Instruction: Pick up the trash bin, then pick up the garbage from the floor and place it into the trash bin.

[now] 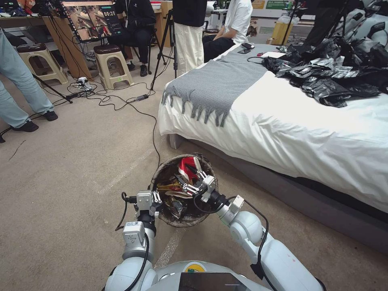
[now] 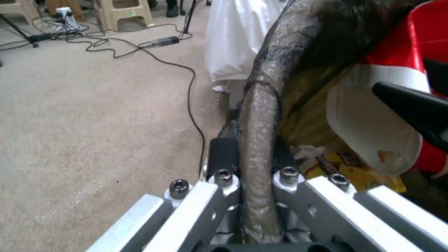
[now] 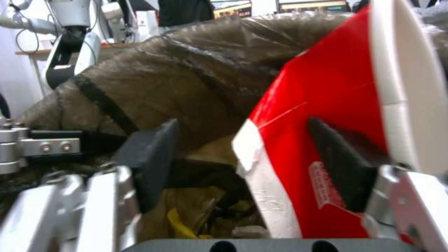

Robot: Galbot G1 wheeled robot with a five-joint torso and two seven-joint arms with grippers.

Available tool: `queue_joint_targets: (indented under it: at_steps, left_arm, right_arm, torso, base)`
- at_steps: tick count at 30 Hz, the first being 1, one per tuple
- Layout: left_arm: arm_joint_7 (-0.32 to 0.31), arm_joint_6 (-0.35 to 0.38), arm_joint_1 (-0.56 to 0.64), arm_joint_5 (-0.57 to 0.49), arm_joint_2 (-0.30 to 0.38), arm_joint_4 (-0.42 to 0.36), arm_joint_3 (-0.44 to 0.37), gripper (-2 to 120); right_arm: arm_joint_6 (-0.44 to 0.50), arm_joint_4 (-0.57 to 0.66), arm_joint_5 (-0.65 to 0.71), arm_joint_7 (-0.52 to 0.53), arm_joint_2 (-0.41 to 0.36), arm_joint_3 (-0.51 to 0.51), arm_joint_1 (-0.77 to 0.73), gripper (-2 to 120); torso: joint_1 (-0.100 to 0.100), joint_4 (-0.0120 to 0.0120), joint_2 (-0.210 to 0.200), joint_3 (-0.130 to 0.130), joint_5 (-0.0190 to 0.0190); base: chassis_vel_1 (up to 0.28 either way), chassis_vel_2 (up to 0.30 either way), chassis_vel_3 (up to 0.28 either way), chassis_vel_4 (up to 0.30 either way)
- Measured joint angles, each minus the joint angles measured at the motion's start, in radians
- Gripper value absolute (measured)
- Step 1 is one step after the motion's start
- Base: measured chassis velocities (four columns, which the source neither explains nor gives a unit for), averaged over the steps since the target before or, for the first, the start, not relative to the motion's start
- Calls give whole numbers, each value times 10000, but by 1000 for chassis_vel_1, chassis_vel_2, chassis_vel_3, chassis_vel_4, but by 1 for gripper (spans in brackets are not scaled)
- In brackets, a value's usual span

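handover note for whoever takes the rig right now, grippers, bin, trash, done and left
Left gripper: shut on the trash bin rim, holding the bin in front of the robot beside the bed.
Right gripper: open, inside the bin's mouth beside a red-and-white wrapper.
Done: bin picked up; the wrapper and yellow snack packet lie inside.
Left: withdraw the right gripper; check the floor for more litter, none seen on the carpet here.

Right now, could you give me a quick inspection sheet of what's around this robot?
Surface: beige carpet floor.
Job's things: trash bin holds a red-and-white wrapper and yellow packets.
Clutter: black plastic sheeting on the white bed, with a grey blanket.
Grippers: left gripper clamped on the bin rim; right gripper open over the bin.
Cables: black cable across the carpet.
Surroundings: stools, tripod.
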Motion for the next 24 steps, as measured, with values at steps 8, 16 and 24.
queue_joint_targets:
  at_steps: [8, 16, 24]
  left_arm:
    - [0, -1, 0, 1, 0, 0, -1, 0]
    - [-4, -2, 1, 3, 0, 0, -8, 0]
    - [-3, -1, 1, 4, 0, 0, -7, 0]
  right_arm:
    - [-5, 116, -125, -23, -13, 2, -110, 99]
    - [82, 773, -320, -73, -276, 91, -503, 100]
    - [88, 1892, -111, -89, -764, 126, -987, 100]
  torso:
    - [0, 0, 0, 0, 0]
    - [0, 0, 0, 0, 1]
    - [0, 0, 0, 0, 1]
  base:
    - [0, 0, 0, 0]
    - [0, 0, 0, 0]
    - [0, 0, 0, 0]
